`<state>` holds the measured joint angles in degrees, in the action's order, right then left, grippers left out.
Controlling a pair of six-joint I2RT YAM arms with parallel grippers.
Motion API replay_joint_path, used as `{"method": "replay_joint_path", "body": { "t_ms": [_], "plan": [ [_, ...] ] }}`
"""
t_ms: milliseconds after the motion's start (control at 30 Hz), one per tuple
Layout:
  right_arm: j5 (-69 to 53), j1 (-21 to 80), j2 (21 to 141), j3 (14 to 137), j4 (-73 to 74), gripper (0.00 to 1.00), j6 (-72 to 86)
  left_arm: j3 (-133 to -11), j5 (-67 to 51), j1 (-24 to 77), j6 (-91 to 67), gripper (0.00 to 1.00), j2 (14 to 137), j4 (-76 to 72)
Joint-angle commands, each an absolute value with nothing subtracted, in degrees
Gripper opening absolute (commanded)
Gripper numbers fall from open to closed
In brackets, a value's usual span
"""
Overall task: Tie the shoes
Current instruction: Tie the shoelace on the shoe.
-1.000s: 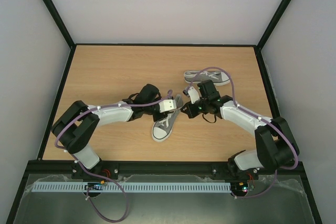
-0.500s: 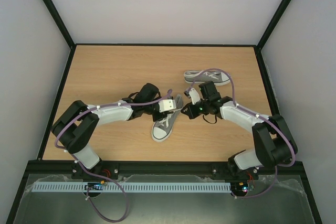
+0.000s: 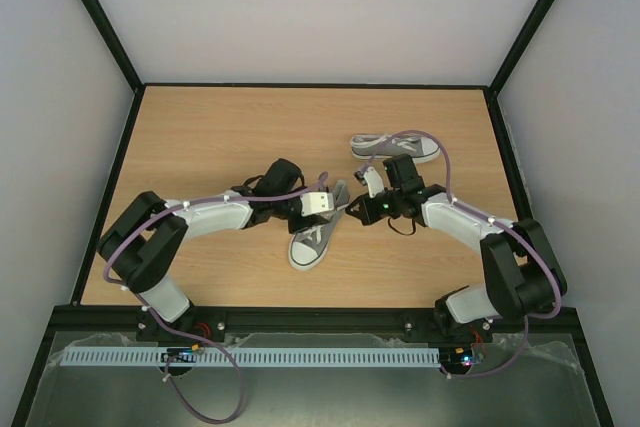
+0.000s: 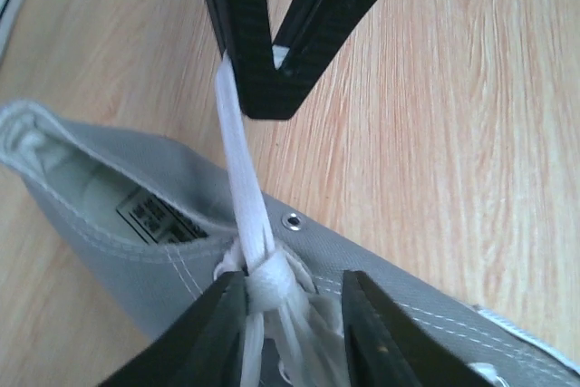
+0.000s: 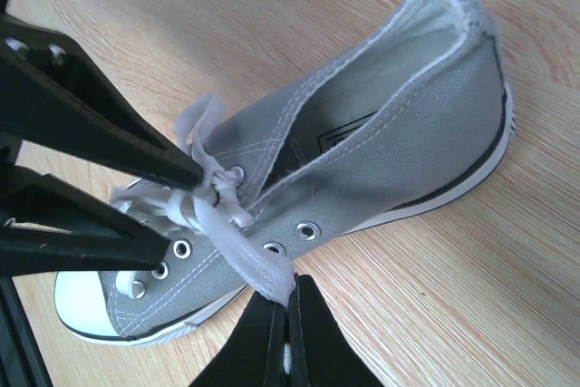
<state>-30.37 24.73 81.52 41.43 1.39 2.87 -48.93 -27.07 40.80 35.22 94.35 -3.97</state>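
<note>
Right wrist: right gripper (image 5: pixel 288 301) pinches white lace (image 5: pixel 240 256) of near grey shoe (image 5: pixel 408 124); left gripper (image 4: pixel 294 305) jaws slightly parted around knot (image 4: pixel 268 280).

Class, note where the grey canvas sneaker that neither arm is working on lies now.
In the top view, that grey canvas sneaker stands upright, right of centre on the wooden table, just beyond the right arm.
</note>
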Motion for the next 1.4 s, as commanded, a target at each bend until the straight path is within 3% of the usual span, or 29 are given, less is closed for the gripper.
{"method": "replay_joint_path", "body": {
  "t_ms": [0,100,300,400,700,833,1100,1133,1167,1267,1367],
  "plan": [
    [-32.1,23.9,82.7,41.1,1.8,0.01,3.8,-51.4,-29.6,40.3,35.1,0.4,92.0,-0.8],
    [-32.6,24.1,82.5,40.9,1.2,0.01,4.2,-52.7,-28.8,40.7,33.0,0.53,92.3,-2.5],
    [-32.8,24.1,82.8,41.5,1.7,0.01,3.5,-53.5,-28.1,42.3,30.2,0.58,94.1,-3.2],
    [-32.8,24.1,82.8,41.9,2.2,0.01,3.0,-53.7,-23.5,42.4,26.9,0.44,95.6,-5.4],
    [-32.0,24.1,82.3,42.7,3.2,0.01,2.2,-52.6,-20.6,42.3,26.5,0.21,97.6,-3.6],
    [-30.6,24.0,81.7,42.7,4.0,0.01,1.5,-51.6,-20.8,42.0,26.5,0.03,96.8,-3.2],
    [-30.4,23.1,81.0,42.0,3.5,0.01,2.0,-49.8,-22.9,41.9,27.0,0.02,95.7,-2.7],
    [-30.9,23.1,81.1,42.0,3.3,0.01,1.9,-49.7,-23.5,41.9,28.0,0.03,95.1,-2.7],
    [-31.6,23.1,81.6,42.0,3.2,0.01,1.8,-49.9,-24.3,41.9,29.0,0.12,94.6,-2.8],
    [-33.0,23.6,84.2,42.9,3.9,0.01,1.9,-53.2,-26.5,41.2,34.8,0.59,92.3,-0.4],
    [-33.0,24.4,85.2,43.2,4.6,0.01,1.8,-58.8,-30.8,36.8,45.4,0.72,91.0,9.3]
  ]
}}
